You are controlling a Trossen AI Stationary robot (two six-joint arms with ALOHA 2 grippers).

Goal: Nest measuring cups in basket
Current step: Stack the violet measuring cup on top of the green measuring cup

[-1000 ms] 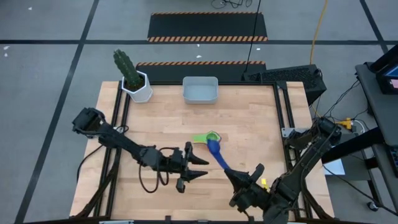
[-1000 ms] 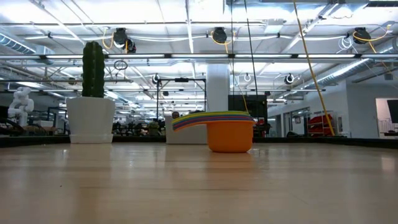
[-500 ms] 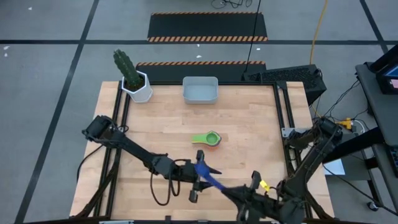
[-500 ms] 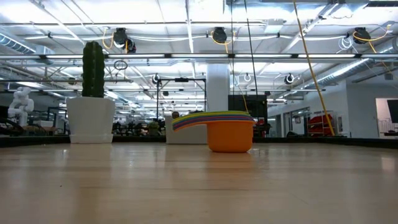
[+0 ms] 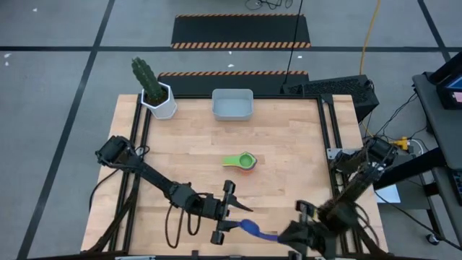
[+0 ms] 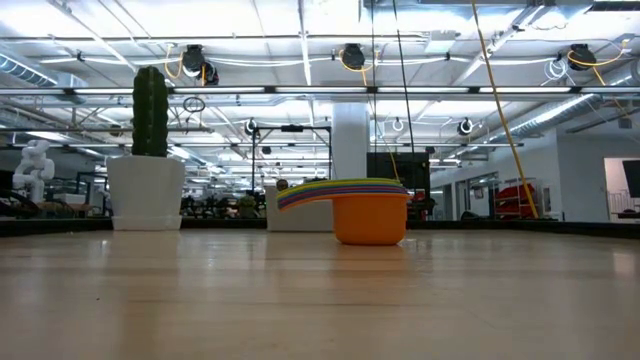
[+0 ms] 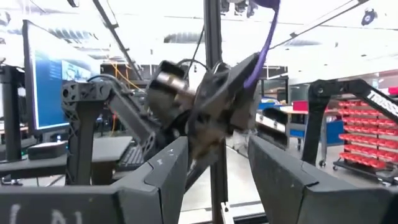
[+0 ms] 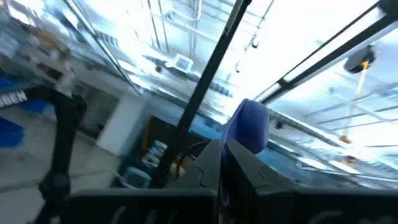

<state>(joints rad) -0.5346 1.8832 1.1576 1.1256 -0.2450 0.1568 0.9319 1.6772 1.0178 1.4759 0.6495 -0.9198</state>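
Your dark blue cup [image 5: 251, 227] is off the table at the near edge, its handle pinched in the right gripper [image 5: 283, 235], jaws pressed together on it; the left gripper [image 5: 232, 215] sits right beside its bowl, fingers [image 7: 168, 171] part spread and holding nothing, so I read this as a handover setup. The other measuring cups [image 5: 242, 160] sit stacked mid-table, well short of the basket [image 5: 232, 105] at the far edge beside the cactus pot [image 5: 163, 105]. Nothing's in the basket yet.

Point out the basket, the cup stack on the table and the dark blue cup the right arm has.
basket [image 5: 232, 105]: high view, on its pale floor.
cup stack [image 5: 246, 161]: high view, on the top cup's bowl.
dark blue cup [image 5: 253, 227]: high view, on its bowl, near the front edge.
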